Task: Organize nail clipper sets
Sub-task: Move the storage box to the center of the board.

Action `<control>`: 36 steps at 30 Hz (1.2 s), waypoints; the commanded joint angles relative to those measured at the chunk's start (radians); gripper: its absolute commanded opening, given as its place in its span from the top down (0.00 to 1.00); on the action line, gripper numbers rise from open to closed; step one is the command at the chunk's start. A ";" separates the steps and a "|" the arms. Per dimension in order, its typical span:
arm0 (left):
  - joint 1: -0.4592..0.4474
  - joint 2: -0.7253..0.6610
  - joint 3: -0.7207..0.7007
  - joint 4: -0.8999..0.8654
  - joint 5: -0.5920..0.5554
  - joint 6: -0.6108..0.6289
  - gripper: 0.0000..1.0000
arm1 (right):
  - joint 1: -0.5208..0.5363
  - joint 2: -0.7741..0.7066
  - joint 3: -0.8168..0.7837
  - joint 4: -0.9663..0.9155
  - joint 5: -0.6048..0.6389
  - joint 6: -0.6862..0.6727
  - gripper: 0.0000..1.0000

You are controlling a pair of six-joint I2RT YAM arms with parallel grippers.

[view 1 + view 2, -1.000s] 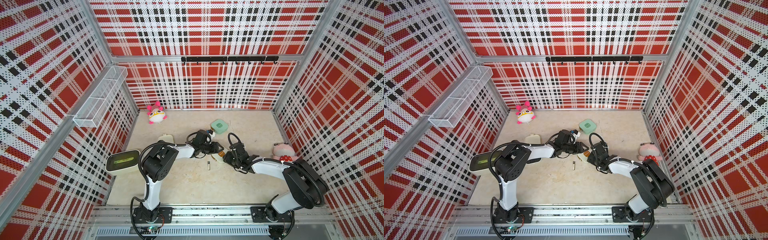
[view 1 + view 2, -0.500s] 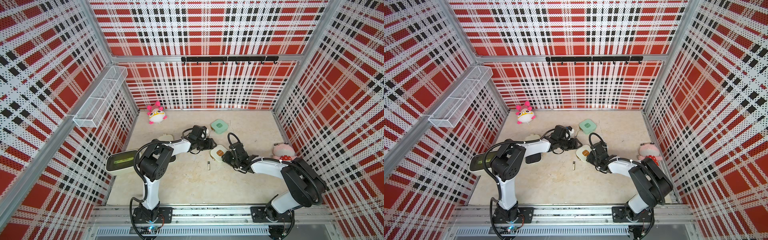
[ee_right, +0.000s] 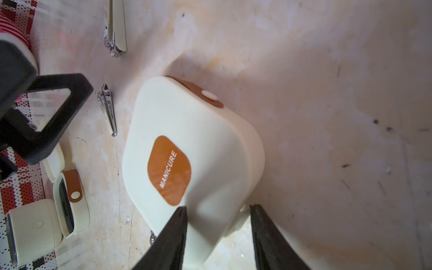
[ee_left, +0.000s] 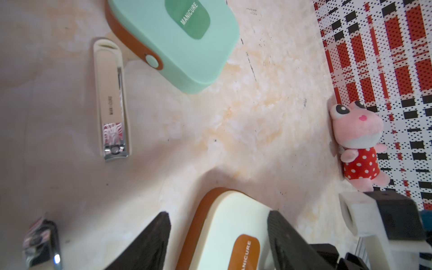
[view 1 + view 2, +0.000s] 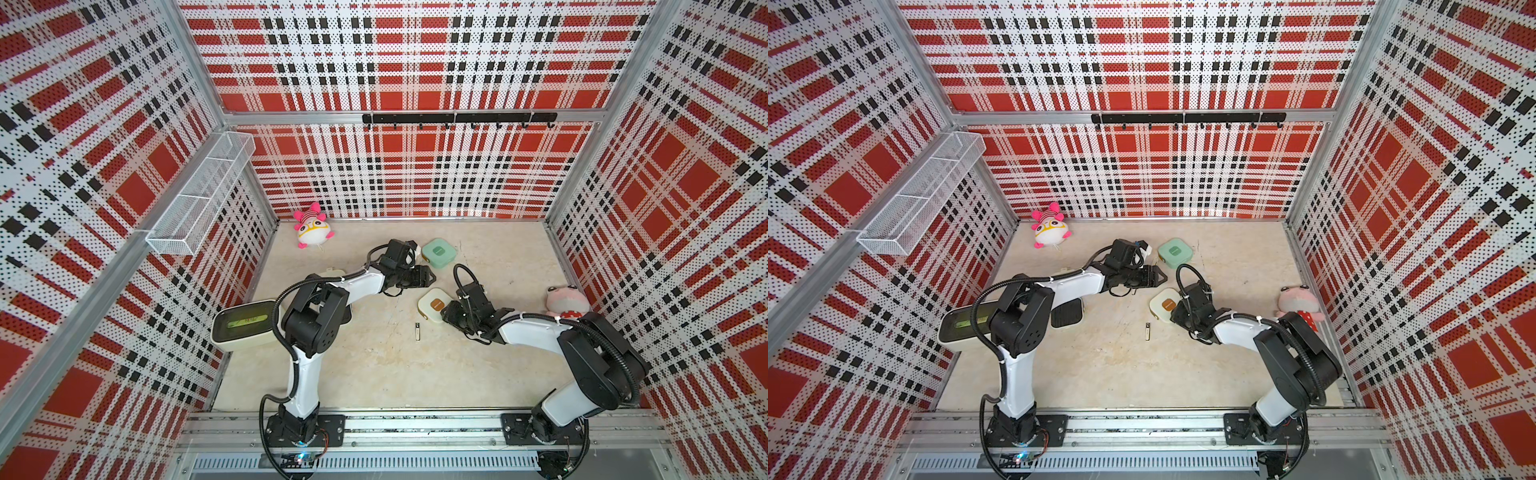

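Carrying everything, the pale desk (image 5: 374,374) has its bulkiest thing, the larger cream box (image 5: 245,324), well to the left of the left tool (image 4: 218,217), by that arm's elbow. The open cream case (image 5: 1065,313) lies beside the box, black tray showing. A pink frog toy (image 5: 567,301) rests well to the right of the right tool (image 3: 218,209).

The right tool is closed on a corner of the shut cream case (image 3: 187,152), one finger over the lid and one against the side wall. The left tool hangs just beside this case, fingers parted and holding nothing. Beyond its fingertips sits the mint green case (image 4: 177,35), also shut.

The likely next pick is the large clipper (image 4: 112,100), which lies ahead of the left tool and just beside the mint green case's strap. In the left wrist view its long axis runs roughly the way the fingers point, so they would probably close across its narrow width. The left arm is clearly the nearer, though the mint green case crowds one end of the clipper.

A small silver clipper (image 3: 107,109) lies between the left tool and the cream case. A lone clipper (image 5: 418,332) lies just off the right tool's side.
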 commanded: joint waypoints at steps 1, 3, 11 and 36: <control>-0.016 0.039 -0.005 -0.063 0.015 0.034 0.30 | 0.006 0.022 0.018 0.017 -0.011 0.007 0.52; -0.030 0.036 -0.020 -0.064 0.021 0.032 0.30 | 0.007 0.027 0.018 0.024 -0.017 0.009 0.52; -0.116 -0.007 -0.123 -0.020 0.092 -0.062 0.32 | 0.012 0.061 0.022 0.105 -0.063 0.039 0.52; -0.018 -0.065 -0.143 0.016 0.080 -0.097 0.32 | 0.014 -0.076 -0.008 -0.092 0.045 -0.035 0.39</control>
